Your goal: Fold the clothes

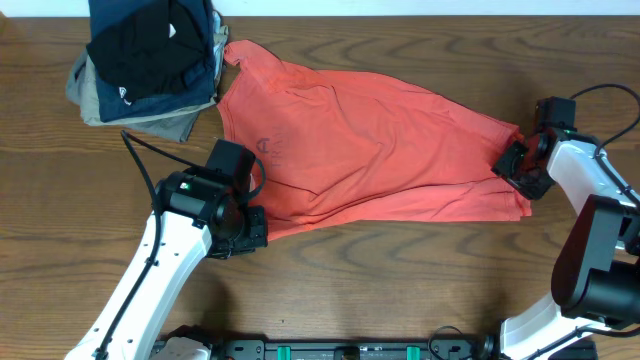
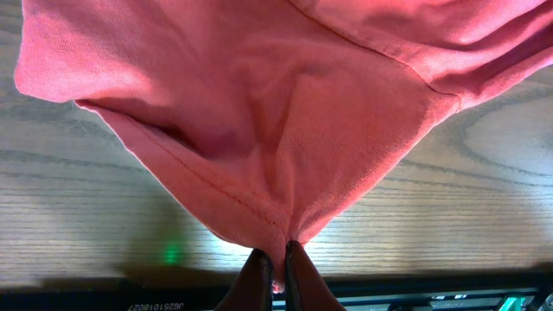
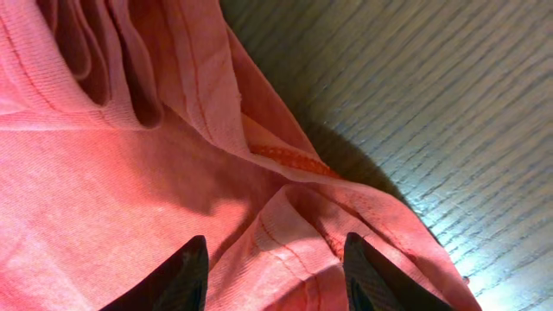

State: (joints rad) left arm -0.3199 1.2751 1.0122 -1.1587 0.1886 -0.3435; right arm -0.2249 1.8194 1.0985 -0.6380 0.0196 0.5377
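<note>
Overhead: salmon T-shirt (image 1: 370, 140) spread mid-frame, long axis across frame; left gripper (image 1: 248, 228) pinched tight on its lower-left corner, right gripper (image 1: 515, 165) parted, straddling bunched right edge, seemingly gripping nothing

— Where does the T-shirt (image 1: 370, 140) lie?
— Salmon-red and rumpled, it stretches flat from the left gripper (image 2: 275, 263), which pinches its hemmed corner, to the right gripper (image 3: 276, 268), whose parted fingers straddle bunched folds.
— Lettering?
— Only a faint dark mark.
</note>
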